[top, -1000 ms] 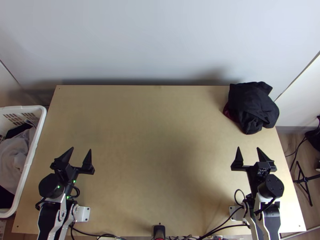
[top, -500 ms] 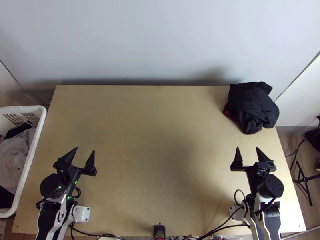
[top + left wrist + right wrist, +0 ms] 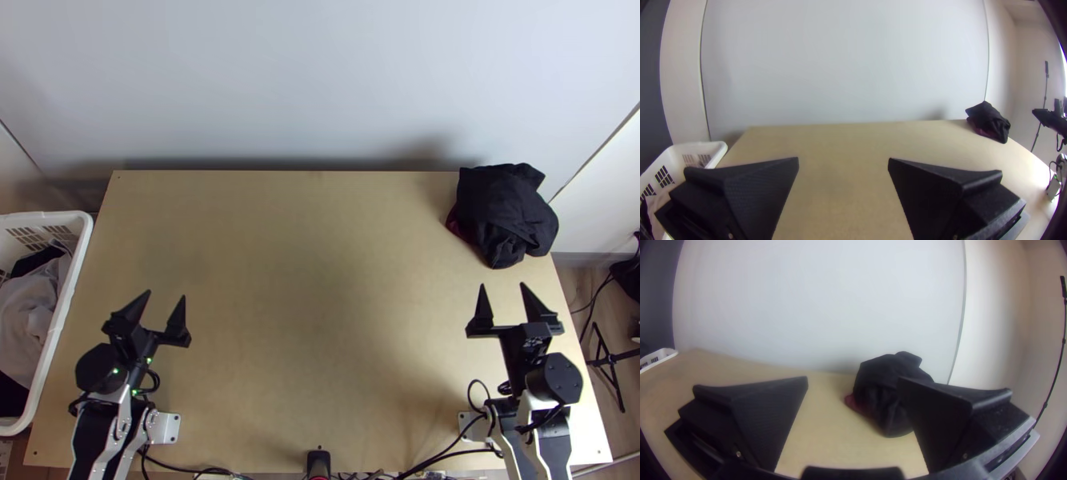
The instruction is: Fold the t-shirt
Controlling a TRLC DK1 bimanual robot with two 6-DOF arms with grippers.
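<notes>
at two o'clock on the table [image 3: 320, 264], the dark t-shirt [image 3: 504, 204] lies bunched. it should handle soft, light and limp, best pinched at its six o'clock fold [image 3: 504, 253]. left gripper [image 3: 166, 294] and right gripper [image 3: 503, 284] both gape wide, empty.

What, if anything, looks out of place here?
The black cloth looks untidy: bunched at the far right corner of the table, dark red showing at one side, not folded. Nothing looks spilled or damaged.
</notes>
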